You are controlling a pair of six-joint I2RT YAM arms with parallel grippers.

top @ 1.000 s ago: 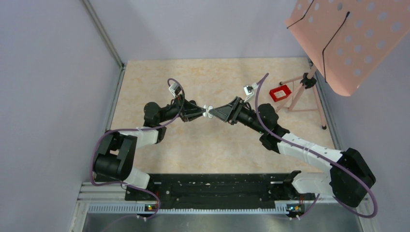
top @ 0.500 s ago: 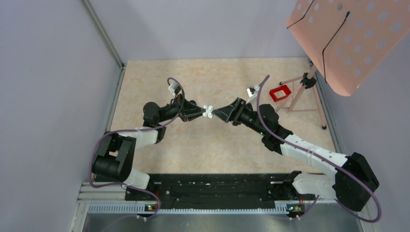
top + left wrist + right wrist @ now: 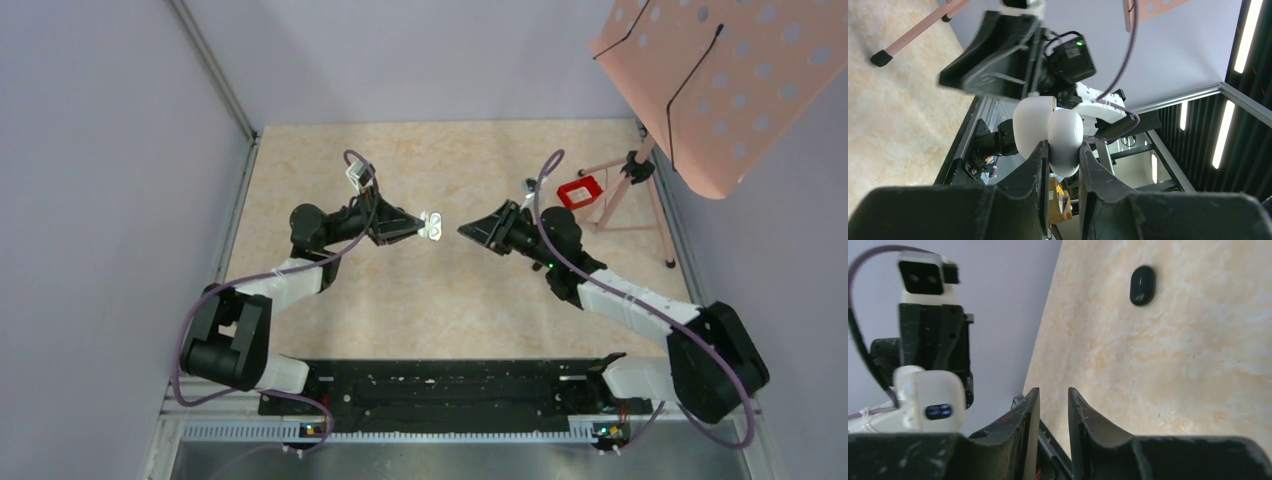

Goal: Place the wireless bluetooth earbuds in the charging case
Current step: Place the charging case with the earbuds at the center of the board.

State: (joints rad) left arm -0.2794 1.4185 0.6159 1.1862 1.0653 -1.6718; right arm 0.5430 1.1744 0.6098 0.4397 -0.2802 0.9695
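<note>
Marbled tabletop (image 3: 1198, 365): black oval (image 3: 1142, 285), right-wrist view

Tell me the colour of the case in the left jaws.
Plain glossy white; the case shows best in the left wrist view.

The charging case (image 3: 1048, 127) is smooth, glossy white plastic. The left hand (image 3: 1064, 150) and right hand (image 3: 1049, 392) look like matt black plastic, kinda grainy. The surface (image 3: 450, 290) is matt with a beige marble look, and the black oval (image 3: 1142, 285) is smooth with a slight sheen.
</note>
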